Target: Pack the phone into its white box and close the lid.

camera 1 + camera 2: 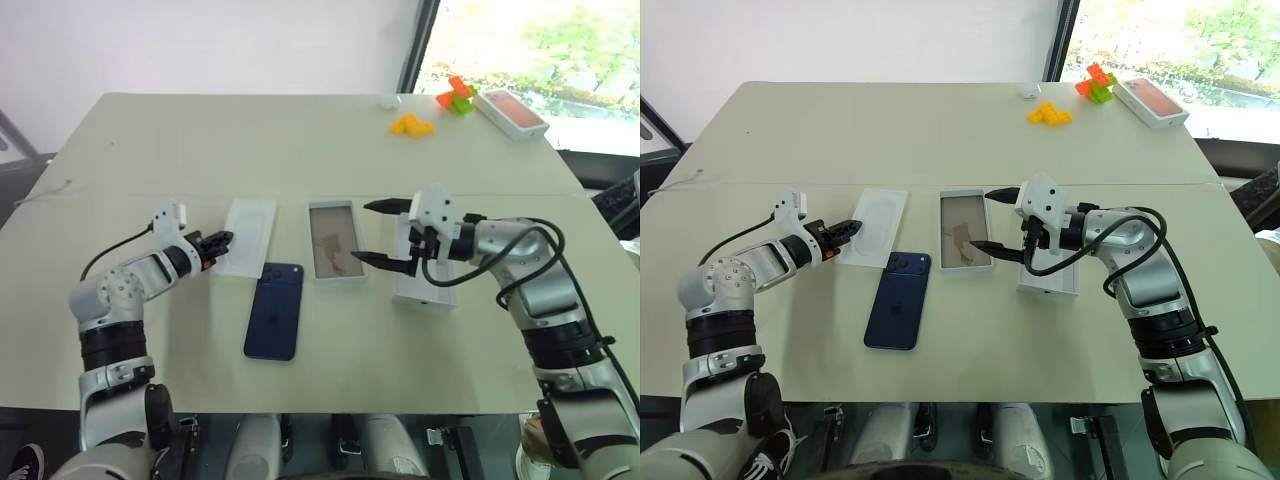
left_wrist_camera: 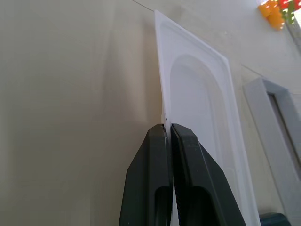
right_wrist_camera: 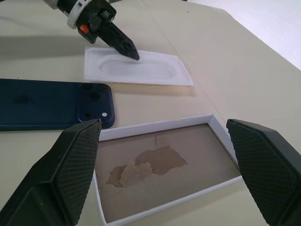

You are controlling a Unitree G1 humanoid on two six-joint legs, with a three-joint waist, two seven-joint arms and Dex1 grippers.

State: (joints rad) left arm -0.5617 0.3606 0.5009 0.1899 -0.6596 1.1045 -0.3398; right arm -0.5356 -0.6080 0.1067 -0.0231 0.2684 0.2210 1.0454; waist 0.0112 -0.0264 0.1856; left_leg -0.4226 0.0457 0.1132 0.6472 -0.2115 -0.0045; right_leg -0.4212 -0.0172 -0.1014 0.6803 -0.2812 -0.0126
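My table (image 1: 300, 130) is a pale beige top. On it I see the thin white tray (image 1: 246, 236), the phone (image 1: 275, 311) just beside it, the white box (image 1: 333, 242), the lid (image 1: 425, 290), and far off yellow blocks (image 1: 411, 125), orange-green blocks (image 1: 457, 96) and a red-topped box (image 1: 511, 113).

**Silver arms, black jaws**

Both arms are built of silver-grey rounded segments with black joint bands. White housings sit at the wrists, and black cables loop along the forearms. The left gripper (image 1: 222, 240) shows an orange spot; the right gripper (image 1: 383, 232) has textured black pads.
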